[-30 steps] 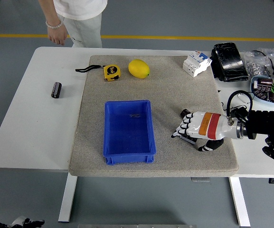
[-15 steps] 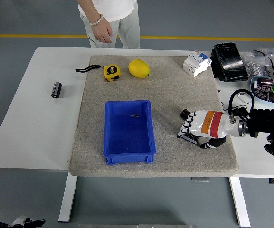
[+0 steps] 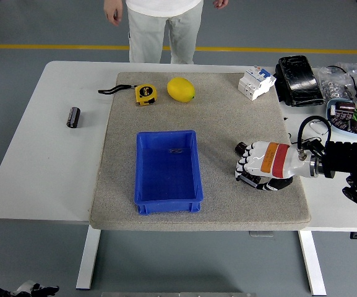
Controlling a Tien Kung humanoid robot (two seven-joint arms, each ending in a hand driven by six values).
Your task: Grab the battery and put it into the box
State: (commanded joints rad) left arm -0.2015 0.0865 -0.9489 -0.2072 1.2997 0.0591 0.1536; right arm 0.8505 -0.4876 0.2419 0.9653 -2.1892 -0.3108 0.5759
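The white desk point(image 3: 42, 179) carries a grey mat point(image 3: 221, 130), and a person point(image 3: 163, 31) stands at its far side with hands hanging free, touching nothing. On the mat sits one blue box point(image 3: 167, 170), open-topped; I cannot make out the faint mark on its floor. Right of the box, the robot's right hand point(image 3: 257, 168) lies low on the mat with its fingers curled down. A dark end shows at its far-left edge, probably a battery point(image 3: 241, 148), so this looks like the grasping step; whether the fingers have actually closed on it I cannot tell.

If the grip is good, the next move calls for a lift clear of the mat, a carry left over the box's rim, and a release inside.

A second battery point(image 3: 73, 117) lies alone on the bare desk, far left. Also one yellow tape measure point(image 3: 145, 94), one lemon point(image 3: 180, 89), and one white circuit breaker point(image 3: 256, 82) along the mat's far edge.
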